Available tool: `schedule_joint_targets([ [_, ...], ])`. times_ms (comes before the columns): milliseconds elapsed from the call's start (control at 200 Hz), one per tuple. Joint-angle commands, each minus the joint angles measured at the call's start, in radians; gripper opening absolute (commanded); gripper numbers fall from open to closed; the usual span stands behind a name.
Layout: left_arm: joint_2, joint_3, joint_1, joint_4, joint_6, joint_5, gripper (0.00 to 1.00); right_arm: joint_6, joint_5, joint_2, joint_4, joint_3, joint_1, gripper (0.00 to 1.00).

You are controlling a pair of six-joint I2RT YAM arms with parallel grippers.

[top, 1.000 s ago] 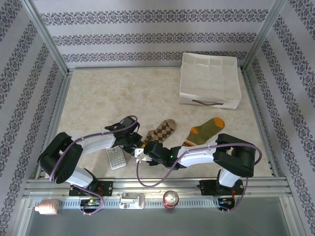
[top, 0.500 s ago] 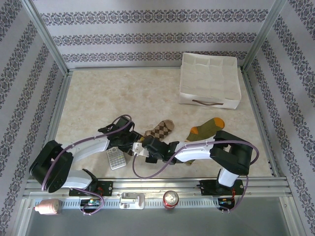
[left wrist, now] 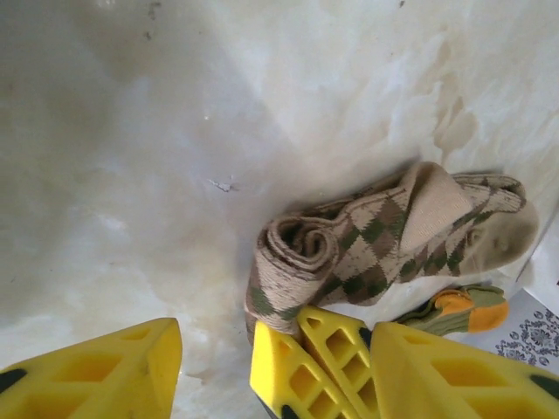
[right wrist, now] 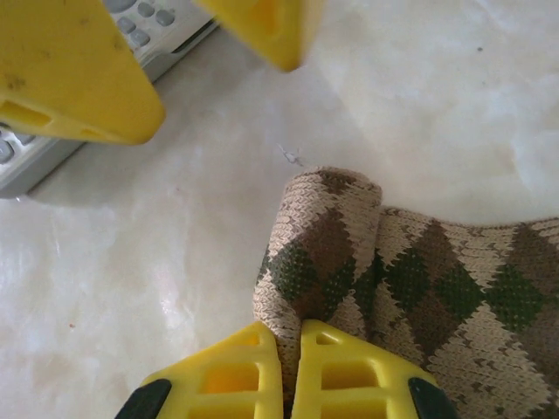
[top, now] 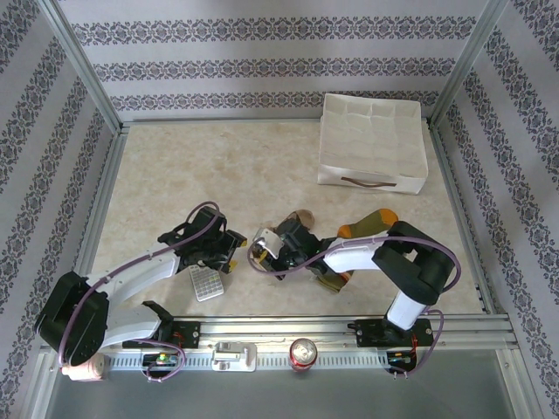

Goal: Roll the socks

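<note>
The brown and beige argyle sock lies on the table with its near end rolled into a coil. My right gripper is shut on that rolled end, and its yellow fingers show pinching the coil. My left gripper stands open just short of the roll and touches nothing; its fingers show opposite the right one. The olive sock with the orange toe lies beyond, partly under the right arm. From above, the grippers face each other at the table's front middle.
A grey calculator lies just in front of the left gripper, close to its fingers. A white fabric box stands at the back right. A drink can sits on the front rail. Metal frame posts edge the table.
My left gripper let go of the argyle sock, opened and drew back to the left. My right gripper shut on the rolled end and moved it a little farther up the table.
</note>
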Motion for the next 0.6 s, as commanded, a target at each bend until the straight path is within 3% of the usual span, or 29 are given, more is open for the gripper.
schedule_joint_targets([
  [0, 0.026, -0.015, -0.012, 0.083, 0.026, 0.024, 0.54, 0.095, -0.048, 0.084, -0.193, -0.069, -0.043, 0.00],
  [595, 0.296, 0.014, -0.057, 0.329, 0.061, 0.052, 0.49, 0.230, -0.176, 0.179, -0.145, -0.080, -0.147, 0.00],
])
